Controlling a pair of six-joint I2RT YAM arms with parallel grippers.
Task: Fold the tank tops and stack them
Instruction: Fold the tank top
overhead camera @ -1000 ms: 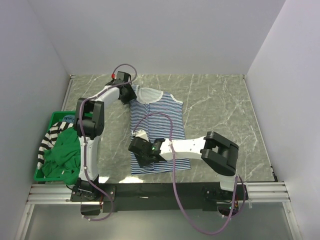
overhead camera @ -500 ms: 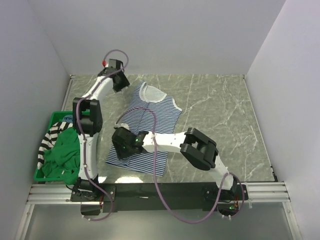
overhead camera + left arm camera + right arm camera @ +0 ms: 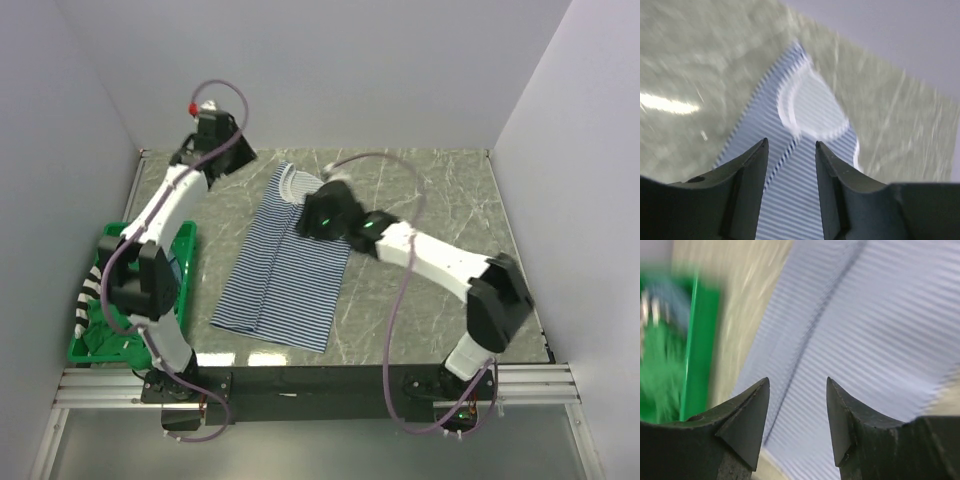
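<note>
- Tank top (image 3: pixel 285 265) of thin navy-white striped cloth lies folded, turned since a second ago, slanting across the left half of the grey marbled surface (image 3: pixel 440 190).
- Left gripper (image 3: pixel 791 144), lifted over the far-left corner: jaws parted, empty.
- Right gripper (image 3: pixel 798 381), above the top's neck end: jaws parted, empty.
- Lengthwise fold looks done.

We saw the thin navy-white striped tank top (image 3: pixel 285 270) lying flat on the tabletop (image 3: pixel 440 190), folded lengthwise into a slanted strip, its white-trimmed neckline at the far end. The green top (image 3: pixel 98 335) and the bold black-white striped top (image 3: pixel 84 298) lay crumpled in the bin (image 3: pixel 112 232) at left.
</note>
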